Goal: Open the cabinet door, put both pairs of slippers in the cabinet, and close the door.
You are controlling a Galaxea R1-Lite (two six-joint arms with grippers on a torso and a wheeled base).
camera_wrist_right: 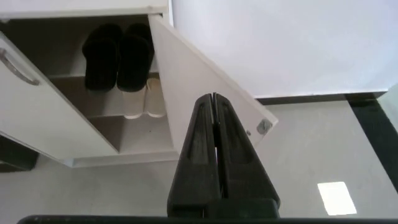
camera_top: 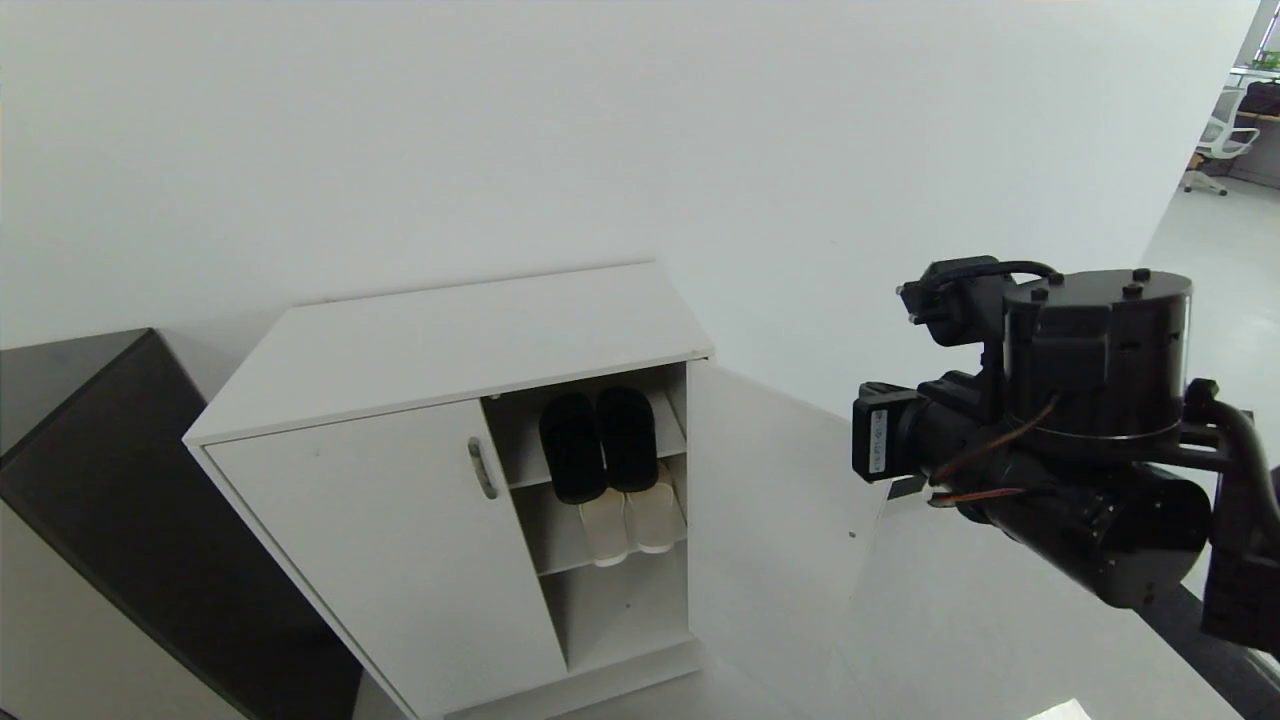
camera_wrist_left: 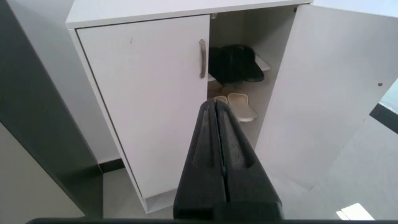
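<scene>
Two pairs already sit in the cabinet, black slippers on the upper shelf and white slippers just below, so we judge only the open door left to close; left pincer and right pincer are both pressed together, empty.

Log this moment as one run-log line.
stage: slippers stowed | black slippers: top shelf | white slippers: middle shelf | right cabinet door: open | left gripper: shut, empty | right gripper: shut, empty
</scene>
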